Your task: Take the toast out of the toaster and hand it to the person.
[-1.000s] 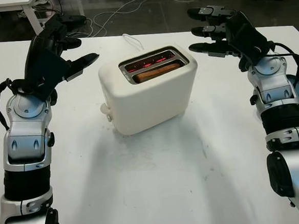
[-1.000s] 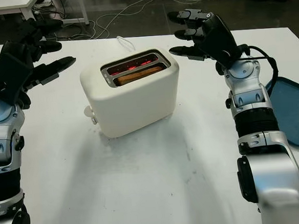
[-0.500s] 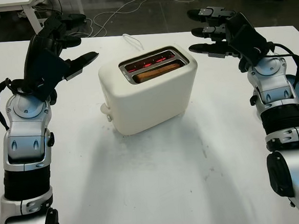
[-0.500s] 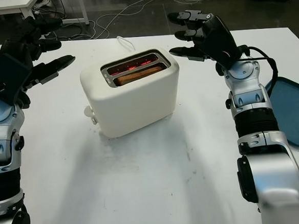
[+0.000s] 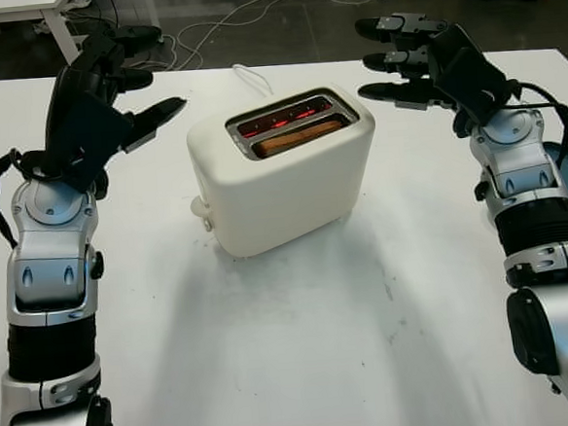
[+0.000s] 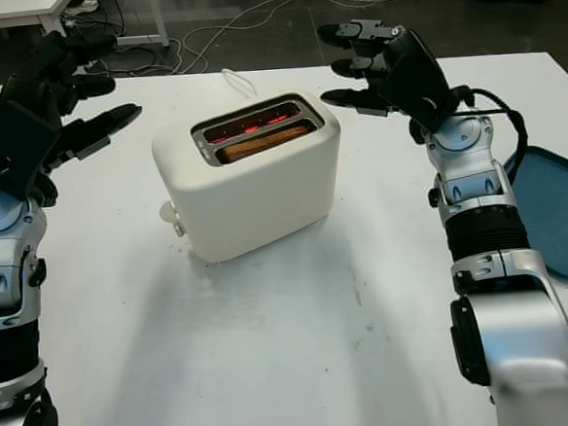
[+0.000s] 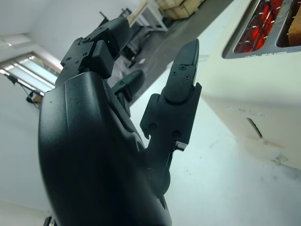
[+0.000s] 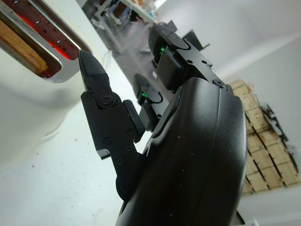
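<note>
A cream toaster (image 5: 291, 178) stands in the middle of the white table (image 5: 303, 348). Its far slot glows red; a brown slice of toast (image 5: 299, 137) sits low in the near slot, also seen as toast (image 8: 21, 44) in the right wrist view. My left hand (image 5: 124, 83) hovers open to the toaster's left, above the table. My right hand (image 5: 400, 61) hovers open just right of the toaster's top, level with the slots. Neither hand touches the toaster.
A blue tray (image 6: 557, 209) lies at the table's right edge beside my right forearm. A white cord (image 5: 250, 76) runs from behind the toaster over the far edge. Cables lie on the dark floor beyond.
</note>
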`<action>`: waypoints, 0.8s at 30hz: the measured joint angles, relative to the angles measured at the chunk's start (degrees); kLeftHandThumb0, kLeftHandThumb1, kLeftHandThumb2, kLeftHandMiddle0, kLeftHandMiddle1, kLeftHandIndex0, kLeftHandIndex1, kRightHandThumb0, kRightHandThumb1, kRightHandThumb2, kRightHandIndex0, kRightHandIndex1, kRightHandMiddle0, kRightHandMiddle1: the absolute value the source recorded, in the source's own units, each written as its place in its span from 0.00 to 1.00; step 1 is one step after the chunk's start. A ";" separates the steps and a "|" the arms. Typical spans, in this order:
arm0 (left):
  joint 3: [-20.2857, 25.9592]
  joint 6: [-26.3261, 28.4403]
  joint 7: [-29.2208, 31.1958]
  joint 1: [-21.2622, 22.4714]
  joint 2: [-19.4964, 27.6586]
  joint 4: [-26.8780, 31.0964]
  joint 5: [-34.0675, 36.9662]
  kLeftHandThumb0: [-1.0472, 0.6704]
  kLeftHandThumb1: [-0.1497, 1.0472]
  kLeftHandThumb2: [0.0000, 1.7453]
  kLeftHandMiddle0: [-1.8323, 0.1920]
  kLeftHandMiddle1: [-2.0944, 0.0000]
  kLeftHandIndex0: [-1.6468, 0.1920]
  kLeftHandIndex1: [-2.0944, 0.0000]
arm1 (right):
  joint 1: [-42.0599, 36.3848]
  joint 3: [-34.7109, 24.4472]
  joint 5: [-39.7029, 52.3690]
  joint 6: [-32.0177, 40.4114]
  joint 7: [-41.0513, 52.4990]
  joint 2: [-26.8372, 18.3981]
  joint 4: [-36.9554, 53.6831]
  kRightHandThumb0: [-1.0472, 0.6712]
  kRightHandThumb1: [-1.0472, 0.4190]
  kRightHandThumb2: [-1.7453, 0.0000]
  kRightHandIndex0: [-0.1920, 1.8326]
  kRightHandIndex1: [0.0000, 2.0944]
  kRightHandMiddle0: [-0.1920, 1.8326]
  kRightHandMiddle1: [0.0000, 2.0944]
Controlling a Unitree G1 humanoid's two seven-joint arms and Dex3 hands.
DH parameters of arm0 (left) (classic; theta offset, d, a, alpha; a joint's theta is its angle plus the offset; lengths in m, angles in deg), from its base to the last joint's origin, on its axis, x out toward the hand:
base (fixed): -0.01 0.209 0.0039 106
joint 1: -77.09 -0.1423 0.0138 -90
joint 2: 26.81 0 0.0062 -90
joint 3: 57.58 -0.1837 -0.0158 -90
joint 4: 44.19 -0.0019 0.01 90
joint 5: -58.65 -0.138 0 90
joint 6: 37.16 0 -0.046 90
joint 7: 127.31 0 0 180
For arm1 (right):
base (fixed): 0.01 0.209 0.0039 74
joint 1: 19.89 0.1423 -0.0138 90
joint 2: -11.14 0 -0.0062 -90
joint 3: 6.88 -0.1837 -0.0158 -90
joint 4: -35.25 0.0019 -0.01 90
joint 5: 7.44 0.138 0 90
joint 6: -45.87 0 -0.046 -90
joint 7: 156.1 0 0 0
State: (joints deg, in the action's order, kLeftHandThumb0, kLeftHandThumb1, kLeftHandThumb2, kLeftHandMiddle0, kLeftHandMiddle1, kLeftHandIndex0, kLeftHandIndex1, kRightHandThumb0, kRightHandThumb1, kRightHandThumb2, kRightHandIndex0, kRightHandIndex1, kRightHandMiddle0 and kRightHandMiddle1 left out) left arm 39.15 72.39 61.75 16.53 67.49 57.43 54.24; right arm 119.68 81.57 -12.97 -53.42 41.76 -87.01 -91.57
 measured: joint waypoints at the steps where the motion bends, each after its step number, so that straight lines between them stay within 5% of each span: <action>1: 0.00 0.00 0.00 0.00 0.00 0.00 0.00 0.42 0.88 0.03 0.88 0.48 0.78 0.66 | 0.00 0.05 -0.07 0.00 -0.16 0.00 0.02 0.44 0.19 1.00 0.43 0.04 0.41 0.00; 24: 0.00 -0.70 0.00 0.00 0.00 -0.06 0.01 0.42 0.88 0.02 0.88 0.48 0.77 0.66 | 0.00 0.09 -0.03 0.00 -0.23 0.00 0.07 0.46 0.19 1.00 0.43 0.03 0.41 0.00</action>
State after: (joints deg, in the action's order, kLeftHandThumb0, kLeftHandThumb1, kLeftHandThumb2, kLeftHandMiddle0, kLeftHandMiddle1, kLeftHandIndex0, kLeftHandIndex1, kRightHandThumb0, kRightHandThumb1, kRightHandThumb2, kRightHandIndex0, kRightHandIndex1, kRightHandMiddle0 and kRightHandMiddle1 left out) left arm 39.15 71.70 61.75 16.53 67.49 57.37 54.24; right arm 119.68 81.66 -12.99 -53.42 41.53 -87.01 -91.51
